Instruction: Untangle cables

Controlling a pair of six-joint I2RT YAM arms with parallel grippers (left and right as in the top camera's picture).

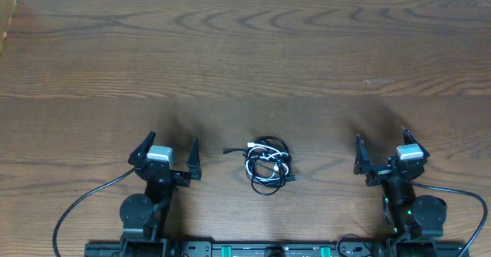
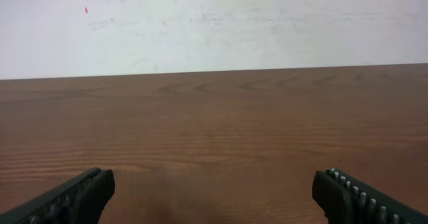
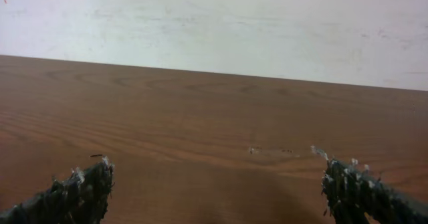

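The cables (image 1: 267, 165) are seen bundled in one knotted heap on the desk (image 1: 245, 57), at the near side, between the left pincer (image 1: 170, 148) and right pincer (image 1: 381, 146); both are released and empty. Untangling is judged not yet begun.

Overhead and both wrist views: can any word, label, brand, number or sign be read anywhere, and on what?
No readable text in any view.
cables: no print visible on the cords or plugs.
left claw and right claw: no markings visible.
black rail at the near table edge: green and pale specks, too small to read.
wall: one red speck, not a character.
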